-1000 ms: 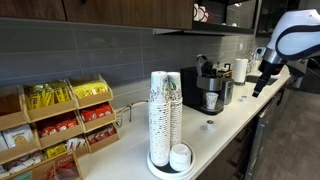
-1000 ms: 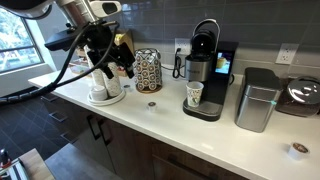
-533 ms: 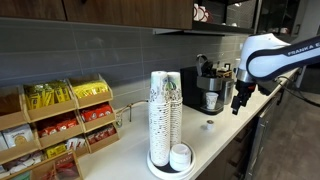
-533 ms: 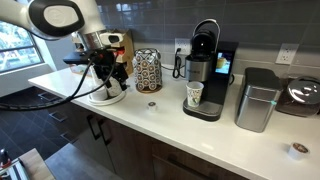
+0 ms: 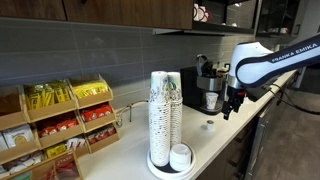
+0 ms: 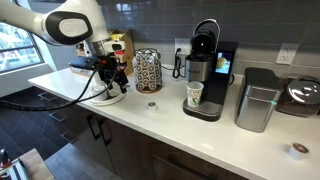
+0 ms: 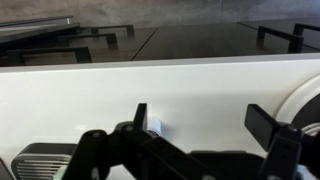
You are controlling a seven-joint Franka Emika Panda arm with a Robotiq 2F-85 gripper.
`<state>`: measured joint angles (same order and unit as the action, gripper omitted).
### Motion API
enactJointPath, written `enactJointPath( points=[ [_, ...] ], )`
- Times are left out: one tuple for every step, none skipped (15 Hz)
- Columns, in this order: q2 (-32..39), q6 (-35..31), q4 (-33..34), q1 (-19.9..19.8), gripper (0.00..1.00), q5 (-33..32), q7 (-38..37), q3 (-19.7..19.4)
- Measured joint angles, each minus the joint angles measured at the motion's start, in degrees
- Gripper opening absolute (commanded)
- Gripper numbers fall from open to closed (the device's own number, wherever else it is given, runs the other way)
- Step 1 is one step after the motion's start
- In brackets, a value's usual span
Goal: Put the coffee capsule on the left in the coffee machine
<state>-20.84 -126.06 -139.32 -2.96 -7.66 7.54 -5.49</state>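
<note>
Gripper has swung in and come down.
With its jaws spread wide and empty, it now hangs low over the white tabletop. The tiny white round coffee capsule lies untouched nearby, left of the black-and-silver boxy coffee machine, so the grasp is likely next.

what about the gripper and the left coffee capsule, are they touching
Apart. In an exterior view the gripper hangs off to one side of the coffee capsule, with bare counter between them.
</note>
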Motion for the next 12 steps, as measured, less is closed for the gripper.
enactJointPath(
  points=[
    [0.0, 0.0, 0.0, 0.0, 1.0, 0.0, 0.0, 0.0],
    [0.0, 0.0, 0.0, 0.0, 1.0, 0.0, 0.0, 0.0],
    [0.0, 0.0, 0.0, 0.0, 1.0, 0.0, 0.0, 0.0],
    [0.2, -0.1, 0.0, -0.1, 1.0, 0.0, -0.1, 0.0],
    [0.6, -0.6, 0.0, -0.1, 1.0, 0.1, -0.1, 0.0],
    [1.4, -1.4, 0.0, -0.1, 1.0, 0.4, -0.1, -0.2],
    [2.5, -2.8, 0.0, -0.2, 1.0, 0.6, -0.1, -0.3],
    [3.7, -4.4, 0.0, -0.2, 1.0, 1.0, 0.0, -0.5],
    [5.0, -6.0, 0.1, -0.2, 1.0, 1.7, 0.1, -0.8],
    [6.5, -7.6, 0.3, -0.3, 1.0, 2.5, 0.5, -1.2],
    [7.8, -9.1, 0.5, -0.3, 1.0, 3.4, 1.0, -1.5],
    [9.2, -10.3, 0.9, -0.3, 1.0, 4.3, 1.5, -1.7]
  ],
)
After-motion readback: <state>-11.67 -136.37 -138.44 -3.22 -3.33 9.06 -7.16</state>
